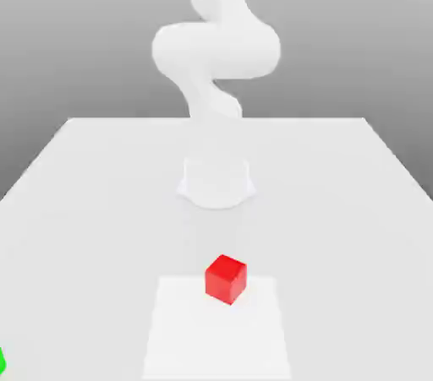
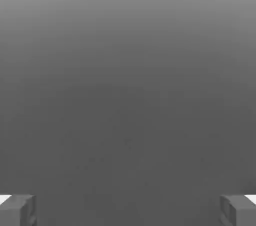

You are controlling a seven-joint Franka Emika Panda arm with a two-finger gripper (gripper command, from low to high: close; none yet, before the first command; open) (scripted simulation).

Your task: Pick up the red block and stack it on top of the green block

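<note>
The red block (image 1: 226, 278) sits on the white table (image 1: 93, 176) toward the near edge, in front of the arm's base. At the exterior view's lower left edge a sliver of the green block (image 1: 2, 361) pokes into the picture, well apart from the red one. In the hand view my gripper (image 2: 128, 211) is open: its two grey fingertips (image 2: 18, 210) stand far apart with nothing between them, against a plain grey background. The arm (image 1: 216, 46) rises from its base and bends upward out of the exterior view.
The round white base (image 1: 216, 181) of the arm stands mid-table behind the red block. A lighter rectangular patch (image 1: 216, 337) lies on the table under and in front of the red block.
</note>
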